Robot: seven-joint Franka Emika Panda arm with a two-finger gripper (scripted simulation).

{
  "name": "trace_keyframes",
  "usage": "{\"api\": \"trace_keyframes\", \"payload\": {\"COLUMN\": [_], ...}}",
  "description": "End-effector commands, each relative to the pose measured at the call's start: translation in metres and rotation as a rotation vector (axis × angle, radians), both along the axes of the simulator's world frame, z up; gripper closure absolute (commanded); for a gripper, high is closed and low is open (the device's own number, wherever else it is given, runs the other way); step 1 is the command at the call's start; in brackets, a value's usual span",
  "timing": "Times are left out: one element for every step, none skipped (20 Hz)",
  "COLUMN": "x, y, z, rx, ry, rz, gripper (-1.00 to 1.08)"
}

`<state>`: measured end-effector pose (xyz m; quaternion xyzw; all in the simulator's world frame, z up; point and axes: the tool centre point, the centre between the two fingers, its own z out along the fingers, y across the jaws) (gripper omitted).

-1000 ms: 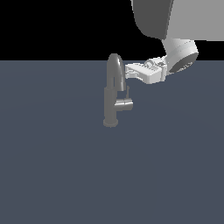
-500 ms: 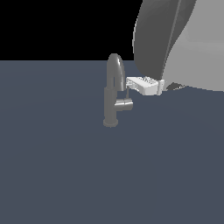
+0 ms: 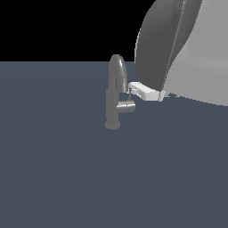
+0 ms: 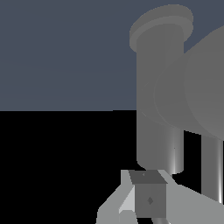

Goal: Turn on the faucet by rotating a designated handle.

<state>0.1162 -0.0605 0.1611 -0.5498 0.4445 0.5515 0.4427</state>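
Gripper (image 3: 132, 87) just right of frame center in exterior view, touching faucet (image 3: 114, 95) at center, above handle (image 3: 126, 106); opening hidden, impossible to tell. Arm (image 3: 187, 49) at upper right.

Exterior view: off the arm, raised, tilted down across the tabletop (image 3: 58, 169); mid-range, faucet (image 3: 115, 95) centred.
Wrist view: on the wrist, looking past the end effector (image 4: 142, 199); very near.
Shared: the faucet (image 4: 158, 96) body and the end effector (image 3: 133, 87).
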Motion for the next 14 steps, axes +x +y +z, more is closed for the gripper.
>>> {"api": "trace_keyframes", "payload": {"x": [0.0,-0.0005,-0.0011,-0.0016,-0.0023,-0.0029,-0.0036,-0.0043,-0.0051,-0.0058,-0.0067,-0.0075,-0.0084,-0.0093], "y": [0.0,-0.0001,-0.0002,-0.0003,-0.0004,-0.0006,-0.0007,-0.0008,-0.001,-0.0011,-0.0013,-0.0015,-0.0016,-0.0018], "z": [0.0,0.0001,0.0002,0.0003,0.0004,0.0006,0.0007,0.0008,0.001,0.0012,0.0013,0.0015,0.0017,0.0018], "rx": [0.0,0.0,0.0,0.0,0.0,0.0,0.0,0.0,0.0,0.0,0.0,0.0,0.0,0.0], "ry": [0.0,0.0,0.0,0.0,0.0,0.0,0.0,0.0,0.0,0.0,0.0,0.0,0.0,0.0], "rz": [0.0,0.0,0.0,0.0,0.0,0.0,0.0,0.0,0.0,0.0,0.0,0.0,0.0,0.0], "gripper": [1.08,1.08,1.08,1.08,1.08,1.08,1.08,1.08,1.08,1.08,1.08,1.08,1.08,1.08]}}
